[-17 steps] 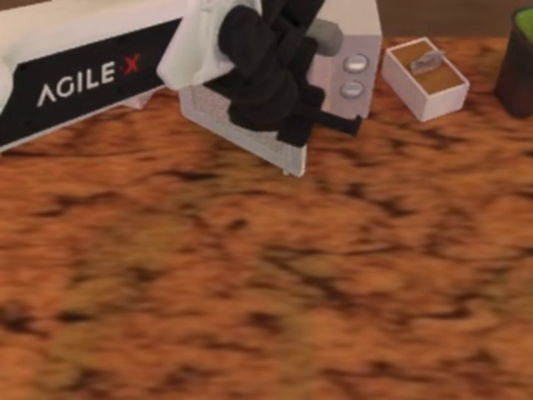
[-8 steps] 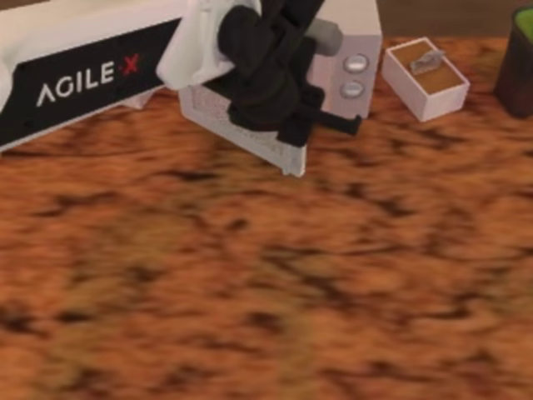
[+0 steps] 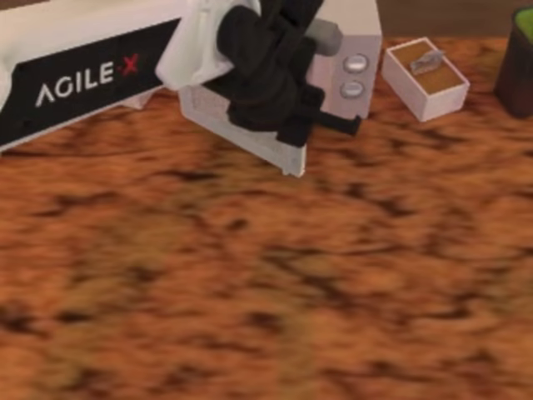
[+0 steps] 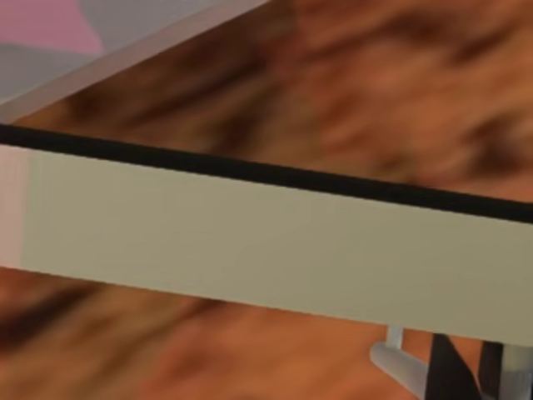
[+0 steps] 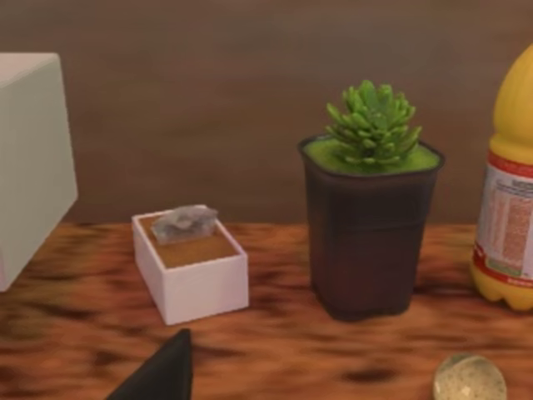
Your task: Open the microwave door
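even soft light, blurry tabletop texture

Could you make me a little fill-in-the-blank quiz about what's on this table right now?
1. The off-white microwave door with the speckled window stands partly ____.
2. The boxy off-white microwave has ____ round silver knobs.
3. The dark brown pot holds a ____ succulent.
4. The small white box with brown inside sits on the microwave's ____ side in the top view.

Missing words: open; two; green; right

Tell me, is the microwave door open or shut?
Partly open: the door angles out from the microwave, with the left gripper at its edge.
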Controlling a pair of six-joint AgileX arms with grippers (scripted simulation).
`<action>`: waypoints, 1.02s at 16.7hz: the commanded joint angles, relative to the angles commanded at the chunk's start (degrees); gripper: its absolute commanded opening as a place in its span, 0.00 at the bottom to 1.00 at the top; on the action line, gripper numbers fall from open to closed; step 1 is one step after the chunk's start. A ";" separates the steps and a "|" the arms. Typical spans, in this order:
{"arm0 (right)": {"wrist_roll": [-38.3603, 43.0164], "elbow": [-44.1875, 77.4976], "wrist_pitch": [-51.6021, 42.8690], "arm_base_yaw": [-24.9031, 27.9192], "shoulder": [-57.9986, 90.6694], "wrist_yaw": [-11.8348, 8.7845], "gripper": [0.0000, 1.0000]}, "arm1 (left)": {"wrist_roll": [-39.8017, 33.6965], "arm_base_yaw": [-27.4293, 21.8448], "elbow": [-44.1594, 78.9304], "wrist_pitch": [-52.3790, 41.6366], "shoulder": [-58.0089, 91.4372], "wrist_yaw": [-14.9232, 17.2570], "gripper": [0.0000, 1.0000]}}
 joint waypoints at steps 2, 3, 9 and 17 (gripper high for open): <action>0.00 0.00 0.00 0.00 0.00 0.00 1.00 | 1.72 0.53 -1.44 0.55 -1.17 0.85 0.00; 0.00 0.00 0.00 0.00 0.00 0.00 1.00 | 2.98 0.93 -2.52 0.94 -1.99 1.49 0.00; 0.00 0.00 0.00 0.00 0.00 0.00 1.00 | 7.34 2.26 -6.19 2.10 -4.56 3.74 0.00; 0.00 0.00 0.00 0.00 0.00 0.00 1.00 | 7.34 2.26 -6.19 2.10 -4.56 3.74 0.00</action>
